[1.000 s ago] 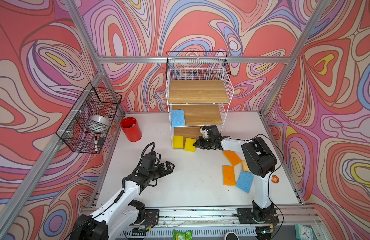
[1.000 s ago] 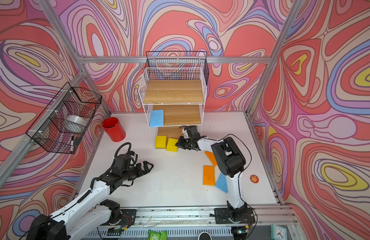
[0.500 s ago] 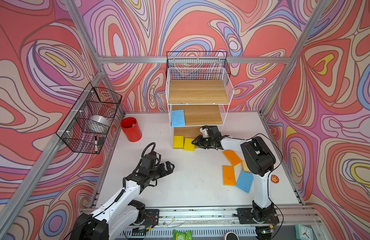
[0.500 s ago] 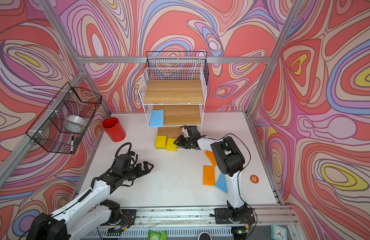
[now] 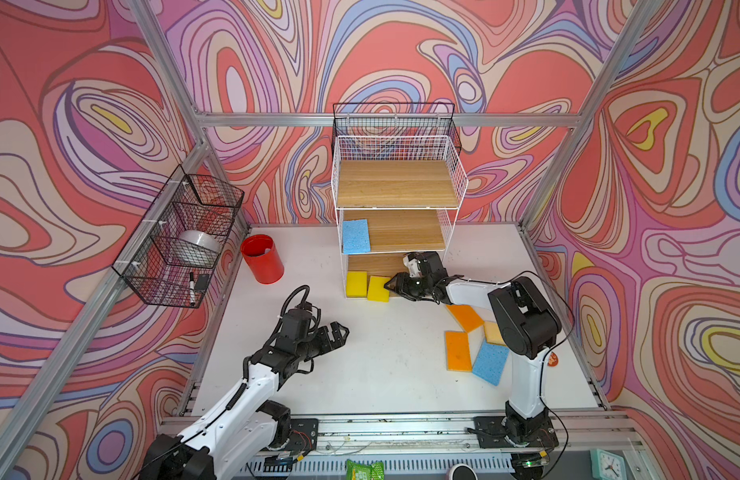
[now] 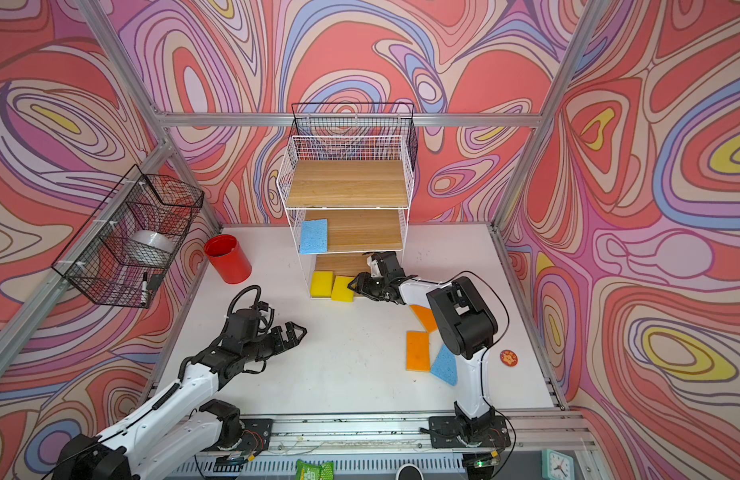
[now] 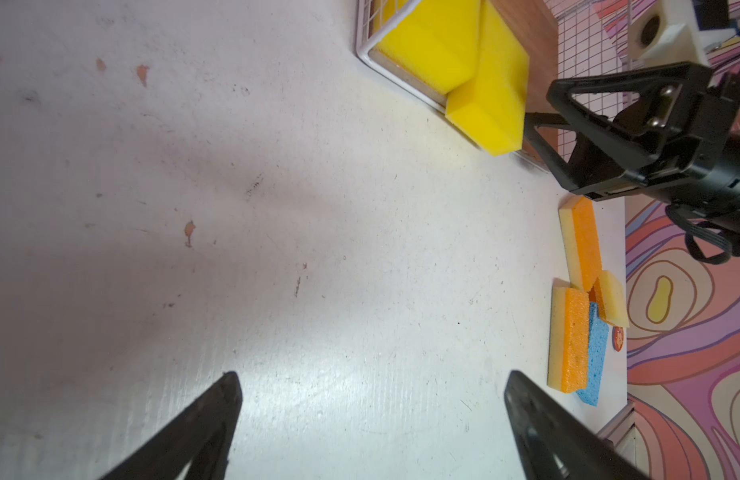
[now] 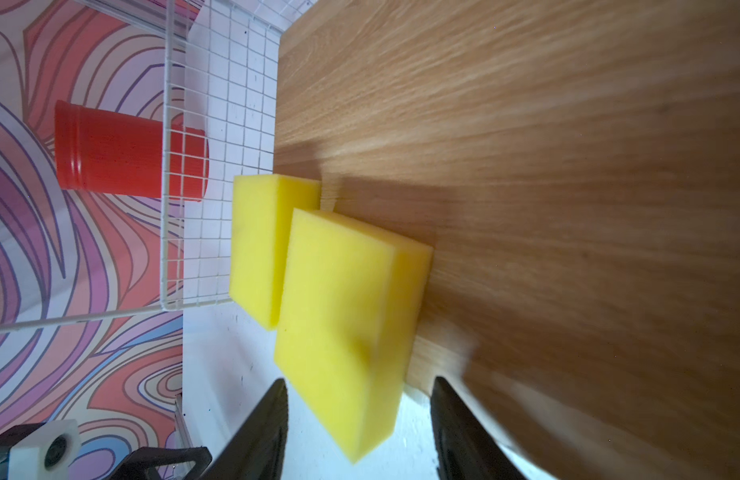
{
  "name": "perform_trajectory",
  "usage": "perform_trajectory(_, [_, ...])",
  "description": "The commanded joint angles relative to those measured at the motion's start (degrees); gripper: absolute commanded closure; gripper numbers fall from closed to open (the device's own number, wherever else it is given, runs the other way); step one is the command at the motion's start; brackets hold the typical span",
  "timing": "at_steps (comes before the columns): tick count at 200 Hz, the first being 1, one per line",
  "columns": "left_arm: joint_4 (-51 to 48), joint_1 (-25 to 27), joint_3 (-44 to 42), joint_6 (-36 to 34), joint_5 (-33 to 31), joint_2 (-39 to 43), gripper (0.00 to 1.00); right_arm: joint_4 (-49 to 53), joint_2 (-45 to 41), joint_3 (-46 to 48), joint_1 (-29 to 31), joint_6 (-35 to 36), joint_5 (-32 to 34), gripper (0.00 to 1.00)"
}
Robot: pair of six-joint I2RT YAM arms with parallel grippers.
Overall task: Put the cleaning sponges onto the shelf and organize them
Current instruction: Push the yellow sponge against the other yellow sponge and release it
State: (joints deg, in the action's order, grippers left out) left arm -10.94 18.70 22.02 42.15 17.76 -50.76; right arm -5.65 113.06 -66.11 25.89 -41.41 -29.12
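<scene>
right pincer (image 5: 391, 284) reached low to the front of the shelf (image 5: 397, 183) in both top views. its jaws stood apart at the edge of the near yellow sponge (image 5: 378, 288). that one lay just beside the corner yellow sponge (image 5: 356, 284) on the bottom board (image 5: 374, 264). both sat at one side, probably to leave room for more. a shelved blue sponge (image 5: 356, 236) lay on the middle board, at the same side. three orange sponges (image 5: 458, 350) and a loose blue sponge (image 5: 490, 363) lay on the desk (image 5: 381, 374) by the right arm's base, well apart from the shelf. left pincer (image 5: 341, 332) hung wide apart and empty over bare desk, clear of the work.

from the left wrist view, its jaws stood wide with nothing between them. the near yellow sponge stuck out past the shelf's wire front, so it looked only partly seated.

from the right wrist view, the fingers (image 8: 277, 415) flanked the near end of that sponge, with a gap showing at one finger, so nothing was clamped. the sponge touched its neighbour and overhung the board's edge above the desk. a red cup (image 8: 110, 153) showed through the wire grid. by my judgement, the sponge wanted a nudge inward before the orange ones were fetched.
</scene>
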Motion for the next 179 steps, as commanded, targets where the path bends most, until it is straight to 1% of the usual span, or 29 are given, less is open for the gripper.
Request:
perform_trajectory(1, [-1.33,-0.29,0.22,0.29,-0.08,2.21,0.00,-2.70,-3.29,2.95,-0.31,0.21,0.74,0.42])
perform_trajectory(17, [-1.80,-0.31,-0.22,0.55,-0.18,3.19,0.00,-4.13,-4.65,5.51,0.06,-0.36,0.74,0.43])
perform_trajectory(29, [-1.97,-0.26,-0.45,0.74,-0.08,3.63,0.00,-5.70,-5.38,7.42,0.62,-1.17,0.65,0.46])
perform_trajectory(40, [-2.06,-0.25,-0.65,0.99,0.08,3.91,0.00,-6.74,-5.90,9.00,1.61,-1.85,0.86,0.52])
perform_trajectory(44, [-2.11,-0.25,-0.66,1.00,0.12,4.00,0.00,-7.14,-6.13,9.61,1.97,-2.21,1.12,0.56])
perform_trajectory(50, [-2.22,-0.24,-0.76,1.09,0.15,4.16,0.00,-7.63,-6.26,10.49,2.51,-2.66,1.47,0.66])
perform_trajectory(59, [-2.41,-0.25,-0.92,1.09,0.08,4.48,0.00,-8.26,-6.67,11.75,3.36,-3.38,2.30,0.78])
perform_trajectory(67, [-2.55,-0.29,-1.08,1.14,0.07,4.74,0.00,-9.19,-7.08,13.09,4.09,-4.00,2.98,0.94])
perform_trajectory(72, [-2.66,-0.25,-1.07,1.11,-0.01,4.88,0.00,-9.98,-7.33,13.98,4.50,-4.46,3.41,1.00])
perform_trajectory(97, [-2.86,-0.24,-1.15,1.09,0.08,5.24,0.00,-13.81,-7.78,17.66,6.20,-6.63,4.25,1.00])
perform_trajectory(120, [-2.43,-0.26,-1.30,1.09,0.35,4.73,0.00,-17.29,-7.18,19.05,7.11,-8.21,3.67,1.00])
perform_trajectory(151, [-1.90,-0.25,-1.33,1.09,0.60,3.96,0.00,-22.20,-5.04,18.91,7.33,-10.55,2.68,1.00])
perform_trajectory(179, [-1.59,-0.24,-1.46,1.31,0.40,3.92,0.00,-22.34,-2.60,16.93,7.33,-11.37,3.53,1.00])
